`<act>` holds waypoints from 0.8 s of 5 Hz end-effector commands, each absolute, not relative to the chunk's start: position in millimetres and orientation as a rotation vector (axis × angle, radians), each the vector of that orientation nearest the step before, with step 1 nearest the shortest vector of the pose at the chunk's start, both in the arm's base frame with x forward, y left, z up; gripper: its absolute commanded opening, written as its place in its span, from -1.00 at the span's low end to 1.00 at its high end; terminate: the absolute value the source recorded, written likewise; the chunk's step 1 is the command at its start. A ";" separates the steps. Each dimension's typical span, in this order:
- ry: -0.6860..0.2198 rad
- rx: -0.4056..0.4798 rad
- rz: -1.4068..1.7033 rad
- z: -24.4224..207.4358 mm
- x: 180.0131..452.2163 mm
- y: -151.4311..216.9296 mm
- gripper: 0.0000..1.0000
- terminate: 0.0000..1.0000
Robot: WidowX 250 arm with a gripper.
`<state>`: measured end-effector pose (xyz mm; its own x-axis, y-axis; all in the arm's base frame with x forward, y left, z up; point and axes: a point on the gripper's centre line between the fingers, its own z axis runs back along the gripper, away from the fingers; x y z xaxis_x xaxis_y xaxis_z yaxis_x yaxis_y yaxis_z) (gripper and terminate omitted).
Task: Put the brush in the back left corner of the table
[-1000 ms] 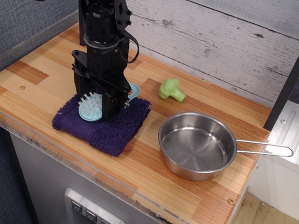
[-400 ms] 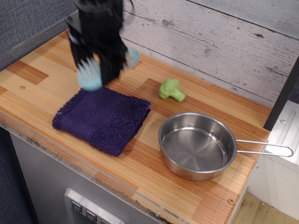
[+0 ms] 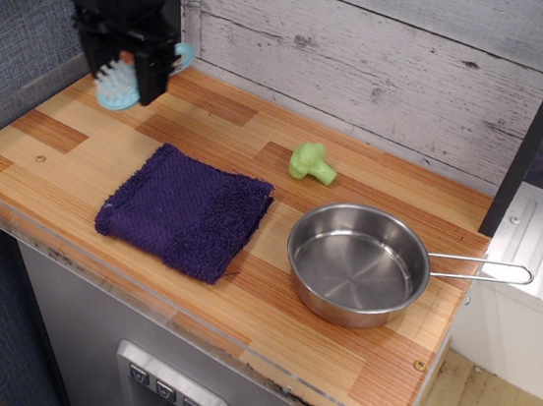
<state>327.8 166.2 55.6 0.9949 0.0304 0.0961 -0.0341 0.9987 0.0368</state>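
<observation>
The black gripper (image 3: pixel 131 59), clamped on the small light-blue plastic brush (image 3: pixel 119 88), should lower gently into the striped wooden tabletop's (image 3: pixel 79 155) back-left corner.

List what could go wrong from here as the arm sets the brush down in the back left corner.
1. The gripper holds the brush above the table; released from up there, it may bounce or roll out of the corner.
2. The corner is hemmed by the plank wall and the grey side panel, so the arm could bump either while descending.
3. Only part of the brush shows past the fingers, so the grip may be shallow.
</observation>
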 end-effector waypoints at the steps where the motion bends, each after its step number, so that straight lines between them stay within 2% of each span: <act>1: -0.040 0.046 0.031 28.2 356.1 174.0 -1.00 -1.00; 2: -0.028 0.032 0.021 19.0 364.4 167.9 -1.00 -1.00; 3: -0.037 0.040 -0.003 20.7 368.7 164.2 -1.00 -1.00; 4: -0.058 0.069 -0.004 33.3 366.7 165.6 1.00 -1.00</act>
<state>362.7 163.2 9.2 1.0000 0.0030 -0.0029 -0.0029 0.9992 0.0390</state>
